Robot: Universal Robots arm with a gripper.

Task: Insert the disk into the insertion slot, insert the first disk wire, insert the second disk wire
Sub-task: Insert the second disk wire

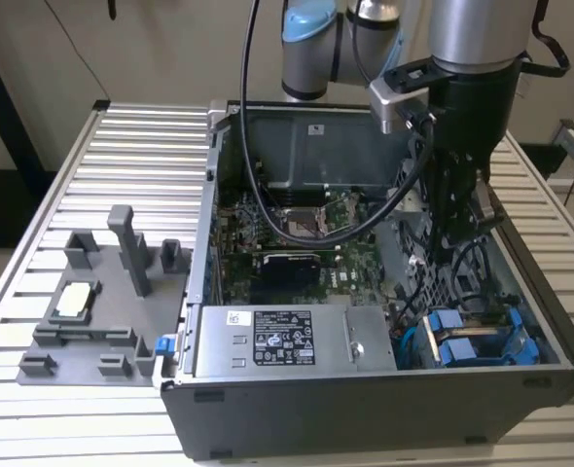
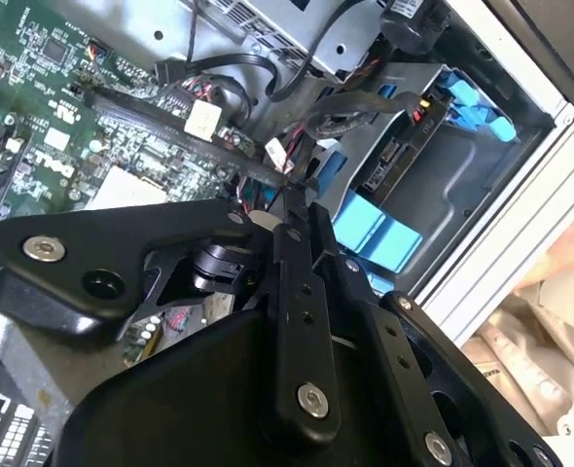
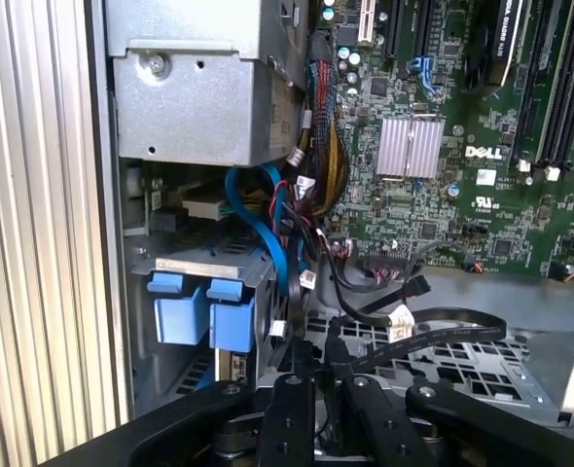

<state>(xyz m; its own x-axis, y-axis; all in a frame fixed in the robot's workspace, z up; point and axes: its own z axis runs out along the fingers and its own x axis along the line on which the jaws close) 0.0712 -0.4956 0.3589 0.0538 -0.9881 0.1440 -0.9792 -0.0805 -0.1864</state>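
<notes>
**Disk wiring, claw inside the case.** The disk point(image 3: 182, 316), in its blue carrier, sits in the insertion slot point(image 3: 204, 265) at the case corner toward the exterior view's right. Its blue tabs face the interior, so the insertion step reads as done.

The claw point(image 3: 316, 362) hangs beside the slot mouth among loose leads. In the exterior view the claw point(image 1: 452, 238) is sunk below the case rim. It is drawn narrow, its two sides almost together. Whether it pinches a lead cannot be told.

A black flat cable point(image 3: 433, 329) with a white tag runs up to the claw. Blue data cables point(image 3: 268, 229) loop between the slot and the motherboard point(image 3: 443, 195).

The step in hand is judged to be a disk wire. Done well, the plug meets the drive's socket square and is pushed along the socket's axis, with slack kept in the lead.

Room is tight. The case wall point(image 1: 559, 336) and the grey metal box point(image 1: 287, 341) flank the slot, and the cable tangle crowds the approach. Only upward is it open. The counter point(image 1: 122, 156) lies well apart from the work.
</notes>
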